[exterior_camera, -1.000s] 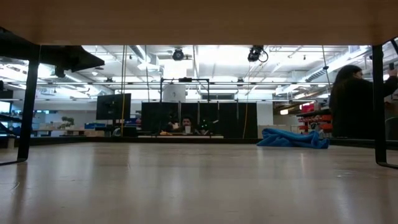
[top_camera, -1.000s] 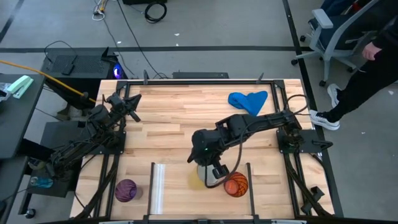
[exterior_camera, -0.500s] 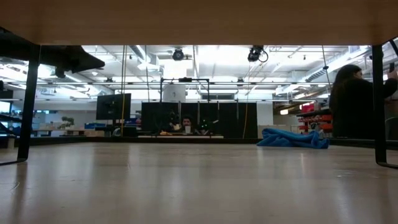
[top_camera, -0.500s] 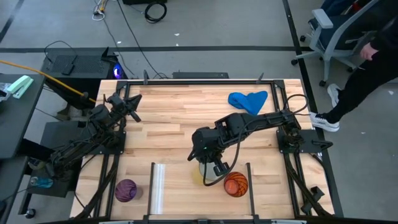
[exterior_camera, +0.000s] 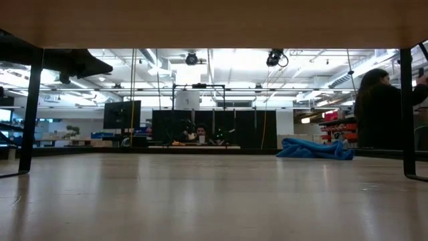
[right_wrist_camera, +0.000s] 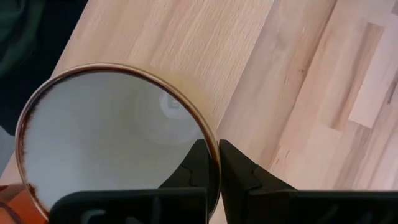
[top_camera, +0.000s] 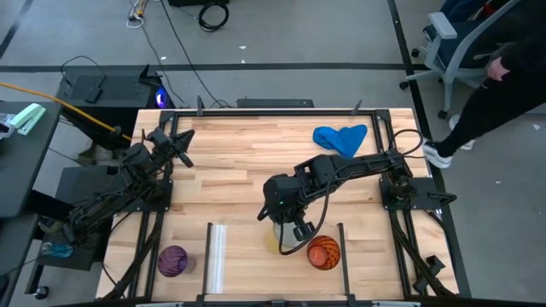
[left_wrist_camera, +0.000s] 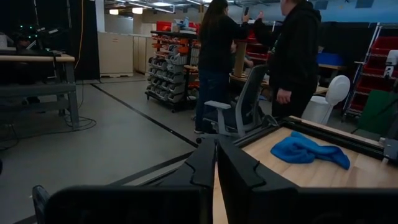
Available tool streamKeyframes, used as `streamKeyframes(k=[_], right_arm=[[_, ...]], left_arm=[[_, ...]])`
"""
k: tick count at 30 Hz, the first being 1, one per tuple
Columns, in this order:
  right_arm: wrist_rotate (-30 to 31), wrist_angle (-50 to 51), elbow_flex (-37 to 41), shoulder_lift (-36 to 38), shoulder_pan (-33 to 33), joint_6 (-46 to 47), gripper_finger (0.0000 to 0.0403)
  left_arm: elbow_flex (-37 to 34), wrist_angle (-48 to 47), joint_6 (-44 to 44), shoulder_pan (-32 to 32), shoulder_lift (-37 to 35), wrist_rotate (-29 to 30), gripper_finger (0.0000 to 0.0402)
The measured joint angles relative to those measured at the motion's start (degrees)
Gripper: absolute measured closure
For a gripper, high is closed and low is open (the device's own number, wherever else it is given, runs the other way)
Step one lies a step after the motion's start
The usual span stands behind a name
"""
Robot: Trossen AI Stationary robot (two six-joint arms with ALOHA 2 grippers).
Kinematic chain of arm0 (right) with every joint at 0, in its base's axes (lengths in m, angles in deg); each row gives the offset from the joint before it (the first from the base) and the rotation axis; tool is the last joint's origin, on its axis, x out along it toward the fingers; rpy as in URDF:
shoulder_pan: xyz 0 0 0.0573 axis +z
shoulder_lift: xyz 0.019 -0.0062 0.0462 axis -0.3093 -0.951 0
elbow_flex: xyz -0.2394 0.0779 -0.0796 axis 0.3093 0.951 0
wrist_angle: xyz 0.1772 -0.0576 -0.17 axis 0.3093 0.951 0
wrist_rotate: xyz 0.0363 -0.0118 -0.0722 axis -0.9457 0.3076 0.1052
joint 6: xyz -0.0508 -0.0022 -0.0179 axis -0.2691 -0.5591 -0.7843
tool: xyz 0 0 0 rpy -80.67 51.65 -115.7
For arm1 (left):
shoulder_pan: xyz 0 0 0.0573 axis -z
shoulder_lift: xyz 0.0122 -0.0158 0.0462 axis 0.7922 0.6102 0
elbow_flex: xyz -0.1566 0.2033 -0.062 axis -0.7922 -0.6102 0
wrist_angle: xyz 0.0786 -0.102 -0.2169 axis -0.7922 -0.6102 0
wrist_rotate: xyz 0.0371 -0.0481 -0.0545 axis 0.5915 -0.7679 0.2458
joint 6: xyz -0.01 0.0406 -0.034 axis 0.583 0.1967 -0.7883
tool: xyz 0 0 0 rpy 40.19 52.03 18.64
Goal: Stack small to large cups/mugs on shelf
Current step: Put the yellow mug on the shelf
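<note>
In the high view my right gripper (top_camera: 299,230) is shut on a white mug (top_camera: 284,241) with a brown rim, on the near part of the table. It is over the shelf, the light boards (top_camera: 247,256) between a pale upright strip (top_camera: 217,256) and a thin dark post (top_camera: 341,247). An orange patterned cup (top_camera: 323,252) stands right beside the mug. A purple patterned cup (top_camera: 172,260) stands left of the strip. My left gripper (top_camera: 182,141) waits shut at the far left, touching nothing. My right gripper pinches the mug's rim (right_wrist_camera: 215,149), one finger (right_wrist_camera: 198,163) inside the mug and the other outside. The fingers come from above, slanting down. The mug's mouth faces up toward the wrist. Whether its base rests on the boards is hidden by the gripper.
A blue cloth (top_camera: 339,138) lies at the far right of the table. Black frame rails (top_camera: 256,109) run along the table's edges. Bare boards lie across the middle (top_camera: 230,170). People (left_wrist_camera: 292,56) stand beyond the table's right side, by an office chair (top_camera: 456,47).
My right gripper has tipped a little while staying in place, with the mug still in its fingers. The person beyond the right edge has shifted a foot.
</note>
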Motion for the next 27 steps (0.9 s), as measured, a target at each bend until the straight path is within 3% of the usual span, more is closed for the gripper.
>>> streamKeyframes(k=[13, 21, 27], right_arm=[[-0.24, 0.10, -0.17, -0.97, -0.04, -0.91, 0.0387], [-1.83, -2.83, 0.02, -1.08, 0.16, -1.03, 0.0352], [-1.52, -3.65, 0.02, -1.10, 0.13, -0.99, 0.0347]], left_arm=[[0.00, -0.10, 0.29, -0.02, 0.27, 0.02, 0.0375], [0.00, -0.15, 0.36, 0.00, 0.33, 0.02, 0.0381], [0.00, -0.13, 0.48, -0.01, 0.33, 0.02, 0.0374]])
